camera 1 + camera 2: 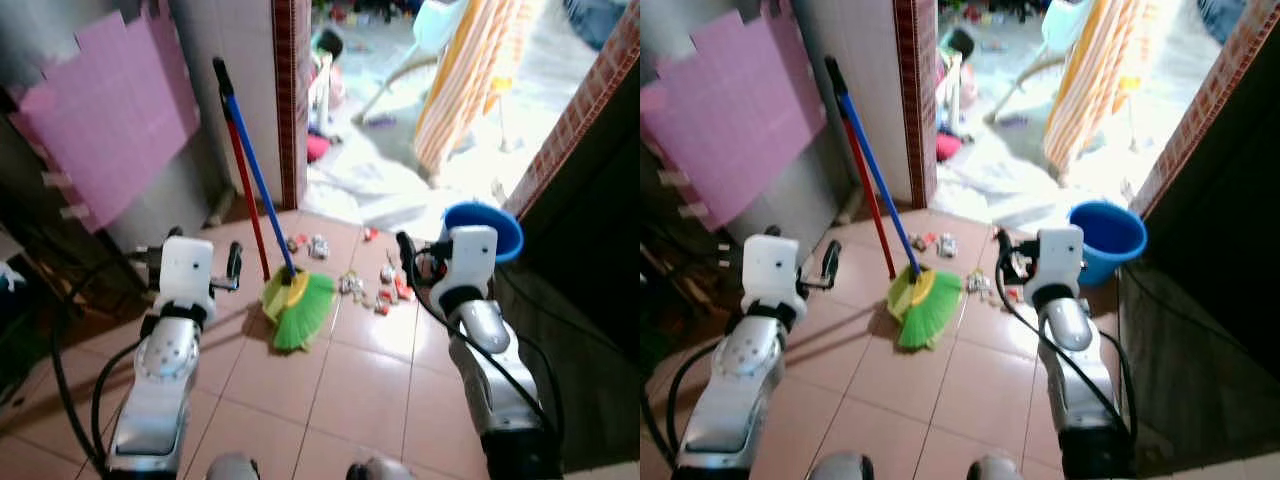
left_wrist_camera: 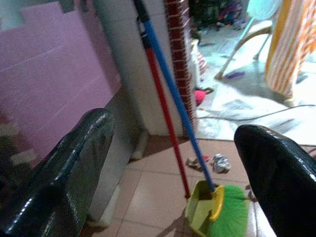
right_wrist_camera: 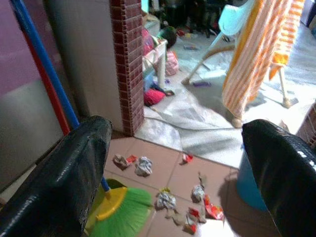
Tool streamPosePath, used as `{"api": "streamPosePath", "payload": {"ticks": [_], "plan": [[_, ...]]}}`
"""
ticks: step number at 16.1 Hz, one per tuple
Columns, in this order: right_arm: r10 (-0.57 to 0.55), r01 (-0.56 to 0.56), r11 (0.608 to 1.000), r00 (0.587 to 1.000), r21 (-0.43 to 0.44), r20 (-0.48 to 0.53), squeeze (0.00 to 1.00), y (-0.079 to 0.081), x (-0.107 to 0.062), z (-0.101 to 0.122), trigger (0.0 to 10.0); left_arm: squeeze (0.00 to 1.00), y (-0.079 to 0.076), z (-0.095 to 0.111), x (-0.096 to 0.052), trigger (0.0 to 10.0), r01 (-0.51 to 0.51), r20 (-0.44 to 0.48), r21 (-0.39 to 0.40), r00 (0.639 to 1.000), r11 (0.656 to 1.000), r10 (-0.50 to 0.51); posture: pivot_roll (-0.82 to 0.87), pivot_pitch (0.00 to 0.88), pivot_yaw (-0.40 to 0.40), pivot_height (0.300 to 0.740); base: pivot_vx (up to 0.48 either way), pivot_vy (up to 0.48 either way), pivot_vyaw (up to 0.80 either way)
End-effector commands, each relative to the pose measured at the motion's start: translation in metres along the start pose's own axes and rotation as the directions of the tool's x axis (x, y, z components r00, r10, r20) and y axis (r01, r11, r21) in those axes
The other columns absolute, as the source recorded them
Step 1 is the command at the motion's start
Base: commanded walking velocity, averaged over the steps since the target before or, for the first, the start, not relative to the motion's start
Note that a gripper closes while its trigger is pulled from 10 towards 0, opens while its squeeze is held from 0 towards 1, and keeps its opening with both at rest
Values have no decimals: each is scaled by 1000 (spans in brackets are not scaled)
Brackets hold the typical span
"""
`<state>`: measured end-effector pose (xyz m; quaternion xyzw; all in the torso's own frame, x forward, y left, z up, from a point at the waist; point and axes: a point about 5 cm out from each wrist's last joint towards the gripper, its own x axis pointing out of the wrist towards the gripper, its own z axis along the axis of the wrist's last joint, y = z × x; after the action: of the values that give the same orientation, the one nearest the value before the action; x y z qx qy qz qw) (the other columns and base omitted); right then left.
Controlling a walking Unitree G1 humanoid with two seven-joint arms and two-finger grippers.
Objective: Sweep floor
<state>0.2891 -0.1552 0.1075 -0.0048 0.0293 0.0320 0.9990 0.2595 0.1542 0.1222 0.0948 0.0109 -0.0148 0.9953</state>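
From the head, looking down, a broom (image 1: 297, 305) with green bristles and a blue handle leans against the white wall beside a red-handled stick (image 1: 246, 195), its bristles resting on the tiled floor (image 1: 350, 385). Scraps of litter (image 1: 385, 290) lie scattered on the tiles just beyond the bristles, toward the sunlit doorway, and a blue bucket (image 1: 488, 228) stands near the dark wall on the right. The left claw (image 1: 234, 266) hovers near the broom's head but apart from it; the right claw (image 1: 404, 252) hangs above the litter. Neither has hold of anything.

The other head view gives the same layout: broom untouched against the wall, both arms raised in front of it.

Along the left wrist, the two black fingers (image 2: 64, 177) stand wide apart with nothing between them, and the blue handle runs up the gap, well beyond them.

Along the right wrist, the fingers (image 3: 66, 182) are likewise spread wide and empty, framing the litter, the broom's bristles and the brick pillar (image 3: 127, 59).

I judge the task at its very start: the approach to the broom. Next, a claw needs to reach the blue handle, close round it squarely and lift it off the wall without knocking down the red stick.
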Motion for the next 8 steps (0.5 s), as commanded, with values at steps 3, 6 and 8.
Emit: {"api": "streamPosePath", "payload": {"ticks": [3,6,8], "plan": [[-52,52,998,999,-31,-13,0,-5,0,4,10000,0,2,10,-3,10000,24,29,7,999,1000,-24,54,76,-12,740,0,0,0],[-94,93,994,995,-63,-22,0,-20,-6,3,10000,0,5,-3,-19,10000,0,-46,-16,999,1000,-1,60,108,-63,740,0,0,0],[-109,107,993,992,-44,-58,0,-20,-5,2,10000,0,5,1,-19,10000,10,-34,-9,999,1000,-10,69,119,-86,740,0,0,-359]]}}
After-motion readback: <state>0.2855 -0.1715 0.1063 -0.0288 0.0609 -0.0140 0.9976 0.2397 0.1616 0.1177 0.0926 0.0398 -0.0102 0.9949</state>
